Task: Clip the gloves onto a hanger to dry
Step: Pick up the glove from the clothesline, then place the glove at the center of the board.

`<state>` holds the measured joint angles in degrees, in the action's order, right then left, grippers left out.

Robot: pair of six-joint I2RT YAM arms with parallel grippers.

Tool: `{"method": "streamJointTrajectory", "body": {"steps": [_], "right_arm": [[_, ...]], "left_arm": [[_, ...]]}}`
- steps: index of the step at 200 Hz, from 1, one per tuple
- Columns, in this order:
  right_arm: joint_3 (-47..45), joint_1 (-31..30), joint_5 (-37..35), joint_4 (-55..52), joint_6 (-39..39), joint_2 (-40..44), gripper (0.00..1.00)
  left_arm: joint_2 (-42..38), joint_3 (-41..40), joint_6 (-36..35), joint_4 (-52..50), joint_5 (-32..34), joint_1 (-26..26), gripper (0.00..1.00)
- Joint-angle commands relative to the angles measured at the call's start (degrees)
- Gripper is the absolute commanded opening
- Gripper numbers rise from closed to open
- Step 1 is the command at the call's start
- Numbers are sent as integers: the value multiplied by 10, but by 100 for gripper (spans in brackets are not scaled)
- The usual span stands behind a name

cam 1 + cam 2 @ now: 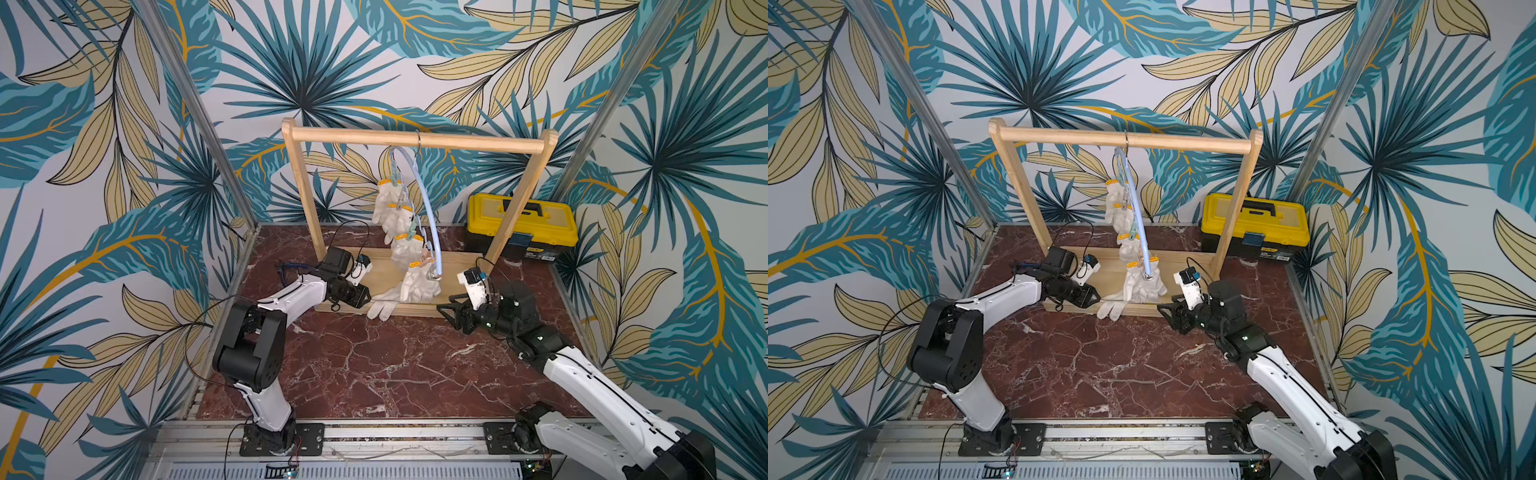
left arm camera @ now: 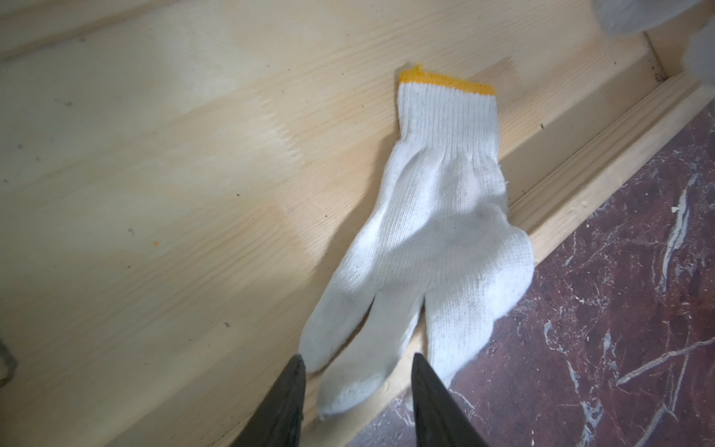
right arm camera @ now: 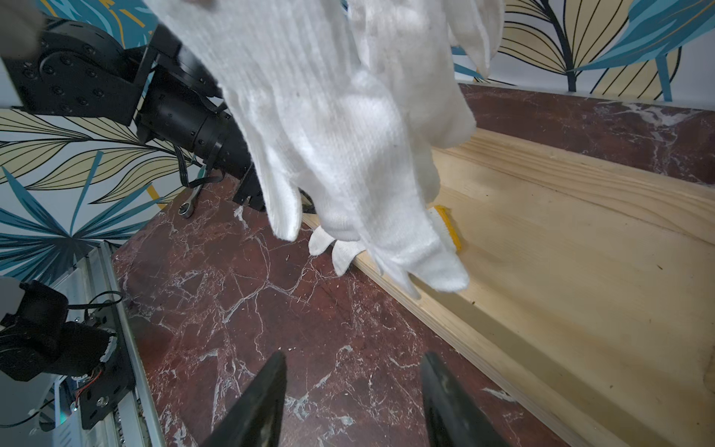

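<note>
White knit, the loose glove (image 2: 437, 216) lies flat on the wooden rack base (image 2: 154, 193). Its yellow cuff is at the end far from the left pincer (image 2: 358, 362), and its fingertips overhang the base's front edge onto the marble tabletop (image 2: 619, 309). Jaws of the left pincer stand moderately apart, straddling one fingertip without pinching it. Jaws of the right pincer (image 3: 354, 358) are also apart and empty, well above the tabletop near the lowest of the clipped gloves (image 1: 419, 282). The pale-blue hanger (image 1: 424, 195) hangs steeply tilted from the rack rail (image 1: 415, 139), with gloves clipped down it by their cuffs.

Judgement: the step in hand is picking up the loose glove.
- Close on the overhanging fabric, where a jaw can get underneath.
- The clips take cuffs, so keep the cuff free, perhaps by passing it to the right pincer.
- Lift slowly, since the hanging gloves look likely to swing if brushed.
</note>
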<state>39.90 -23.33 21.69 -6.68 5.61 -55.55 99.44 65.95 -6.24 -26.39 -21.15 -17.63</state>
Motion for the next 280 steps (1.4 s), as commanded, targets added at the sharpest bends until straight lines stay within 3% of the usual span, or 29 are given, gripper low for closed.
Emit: {"method": "streamJointTrajectory", "body": {"steps": [1,36,73,103,134,183,229,256,280], "right_arm": [[-11,2,11,12,3,-1,56],[-11,2,10,11,1,2,56],[-14,2,10,5,7,3,56],[-25,2,4,1,24,7,56],[-55,2,7,16,67,14,56],[-90,1,9,63,141,-2,56],[-101,-6,18,109,193,-61,56],[-78,-14,30,85,185,-104,56],[-57,-25,30,51,179,-132,56]], "left_arm": [[8,28,-13,-4,-25,0,43],[11,26,-18,-11,-41,-1,30],[-1,27,-18,-15,-67,-1,0],[-39,22,-10,-25,-94,-2,0],[-131,0,7,-58,-108,-9,0],[-288,-80,62,-86,-113,-76,0],[-338,-211,166,-62,-84,-126,0],[-339,-232,214,-45,-76,-167,0],[-342,-253,244,-45,-95,-189,28]]}}
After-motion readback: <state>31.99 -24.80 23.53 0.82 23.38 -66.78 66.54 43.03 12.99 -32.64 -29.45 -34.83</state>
